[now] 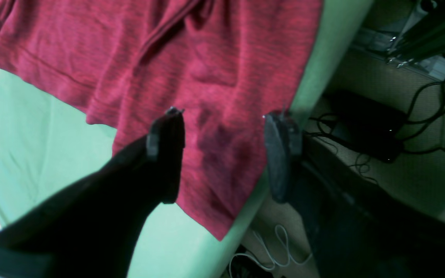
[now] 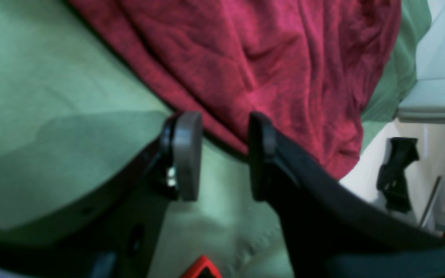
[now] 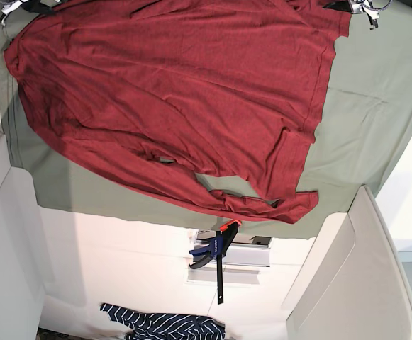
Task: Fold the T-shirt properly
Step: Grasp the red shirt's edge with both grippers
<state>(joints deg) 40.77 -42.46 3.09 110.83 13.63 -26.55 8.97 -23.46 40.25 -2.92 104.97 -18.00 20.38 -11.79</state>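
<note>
**Red shirt spread flat, both grippers parted at its edges**

While you look at the base view, the T-shirt (image 3: 170, 92) fills the upper half of the frame, spread across the green sheet (image 3: 376, 92) with wrinkles through its body. One long sleeve runs down the left side and bends across toward the lower centre-right, where its cuff end lies near the sheet's lower edge. Below the sheet you see a blue and orange clamp (image 3: 216, 251) fixed at the table's edge, and a striped garment (image 3: 163, 327) lies at the bottom of the frame, well apart from the shirt.

In your left wrist view, the left gripper (image 1: 226, 119) stands with its fingers wide apart, nothing pinched between them. The T-shirt (image 1: 176, 58) lies beneath and beyond them, one corner of it reaching down to the sheet's edge at lower centre. Cables (image 1: 439, 112) trail over the floor at the right.

In your right wrist view, the right gripper (image 2: 224, 119) has its fingers parted by a moderate gap, and they hold nothing. The shirt's edge runs diagonally just past the fingertips, red fabric filling the upper centre and right, with green sheet (image 2: 33, 77) at the left.
</note>
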